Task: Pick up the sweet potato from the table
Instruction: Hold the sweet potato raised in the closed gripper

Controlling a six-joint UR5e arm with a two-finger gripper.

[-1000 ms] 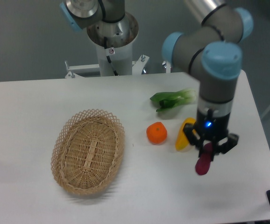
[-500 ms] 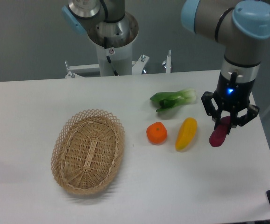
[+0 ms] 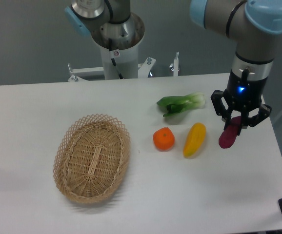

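I am looking down at a white bench [image 3: 43,112] from a fixed camera, with the arm reaching in from the upper right. My end effector [image 3: 238,126] is clamped around the upper end of the sweet potato [image 3: 229,134], a slender dark magenta tuber that hangs tilted below the fingers, near the right side of the bench. Its lower tip is clear of the surface, and it is lifted, with no firm contact visible beneath it. Just to its left lies a yellow vegetable [image 3: 194,139], then an orange fruit [image 3: 164,139], and above them a leafy green [image 3: 181,103]. An empty oval wicker basket [image 3: 92,157] sits well apart on the left. As I judge it, the grasp is made and the pick is largely done; what may remain is only to hold the tuber steady, plainly clear of the bench.
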